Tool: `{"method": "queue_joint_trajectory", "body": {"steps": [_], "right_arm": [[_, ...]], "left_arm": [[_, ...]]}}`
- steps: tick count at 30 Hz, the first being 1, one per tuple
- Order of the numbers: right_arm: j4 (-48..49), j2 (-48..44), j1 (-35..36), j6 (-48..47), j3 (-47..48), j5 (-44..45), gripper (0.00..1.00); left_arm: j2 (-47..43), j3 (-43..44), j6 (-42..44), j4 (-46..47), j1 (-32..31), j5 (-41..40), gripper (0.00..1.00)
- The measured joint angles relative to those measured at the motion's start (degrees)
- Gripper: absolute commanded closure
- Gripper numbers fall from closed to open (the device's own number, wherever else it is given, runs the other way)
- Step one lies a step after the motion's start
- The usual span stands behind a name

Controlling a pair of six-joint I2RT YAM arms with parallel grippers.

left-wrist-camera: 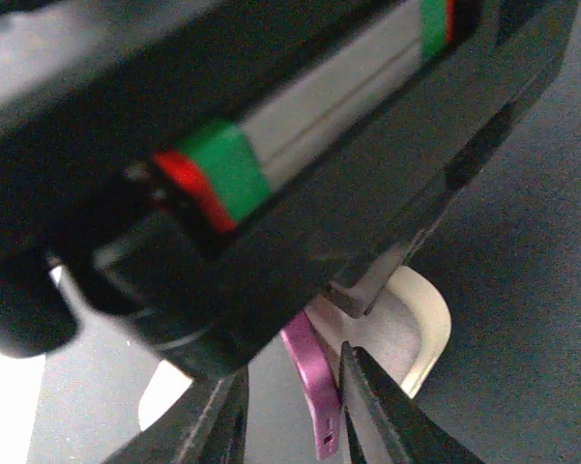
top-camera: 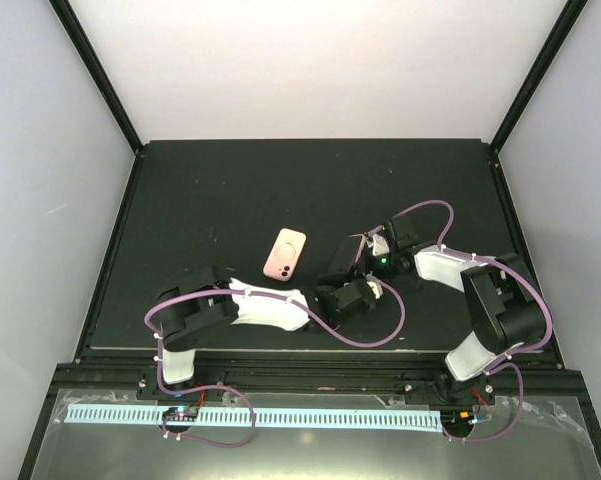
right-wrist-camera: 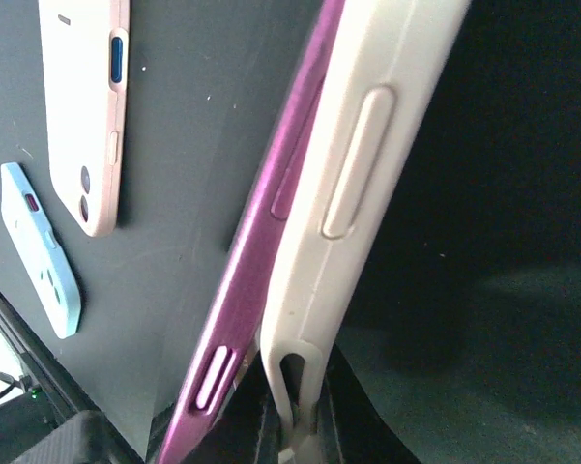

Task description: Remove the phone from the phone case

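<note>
A purple phone stands on edge, partly peeled out of its cream phone case, with a wedge of gap between the two. My right gripper is shut on the case's lower edge and holds it up off the mat. In the top view the pair shows as a dark slab between both grippers. The left gripper straddles the phone's freed purple corner. Its right finger lies against the phone and its left finger stands apart from it. The case curves behind.
A second phone in a pink case lies flat on the black mat, just left of the held phone. A third phone in a light-blue case lies near it. White walls close in the mat on three sides.
</note>
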Motion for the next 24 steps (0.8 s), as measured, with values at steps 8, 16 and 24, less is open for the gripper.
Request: {"method": "queue_joint_trajectory", "body": {"steps": [8,16,24], "right_arm": [[0.11,0.0,0.0,0.02,0.02,0.39,0.99],[-0.24,0.02,-0.17,-0.09,0.66,0.52,0.99],[-1.62,-0.22,-0.81,-0.85,0.76,0.92,0.99]], "left_arm": [[1.38,0.0,-0.07,1.73,-0.28,-0.66,0.98],[1.33,0.11,-0.04,3.28,-0.44,-3.65,0.98],[-1.01,-1.49,-1.46,4.07,0.11,-2.08,0.98]]}}
